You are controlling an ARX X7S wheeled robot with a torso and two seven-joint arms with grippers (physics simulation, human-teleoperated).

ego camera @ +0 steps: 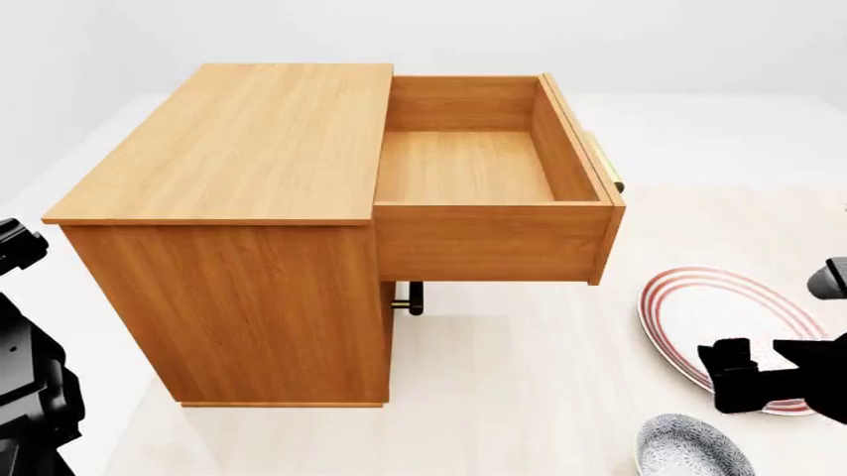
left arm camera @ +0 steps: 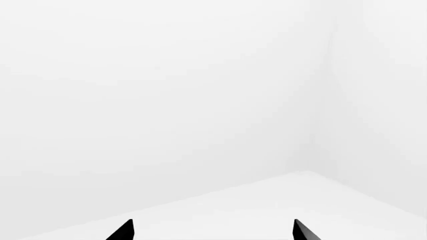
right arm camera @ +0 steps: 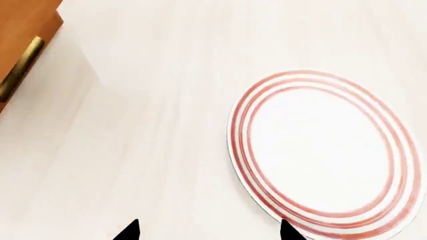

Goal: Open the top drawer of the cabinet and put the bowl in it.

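The orange-brown cabinet [ego camera: 252, 198] stands at the left of the head view. Its top drawer [ego camera: 470, 164] is pulled out to the right, and the wooden box inside holds nothing. The drawer's brass handle [ego camera: 602, 164] [right arm camera: 20, 67] runs along its front. The grey-blue speckled bowl [ego camera: 691, 448] rests on the floor at the bottom right, cut by the picture's edge. My right gripper [ego camera: 725, 375] [right arm camera: 209, 231] hovers open over the plate's near rim, holding nothing. My left gripper [left arm camera: 213, 231] is open and faces bare white wall and floor.
A white plate with red rim rings [ego camera: 735, 322] [right arm camera: 320, 150] lies on the floor right of the drawer, close behind the bowl. A lower drawer's handle [ego camera: 408, 297] shows under the open drawer. My left arm [ego camera: 27, 377] is beside the cabinet's left side.
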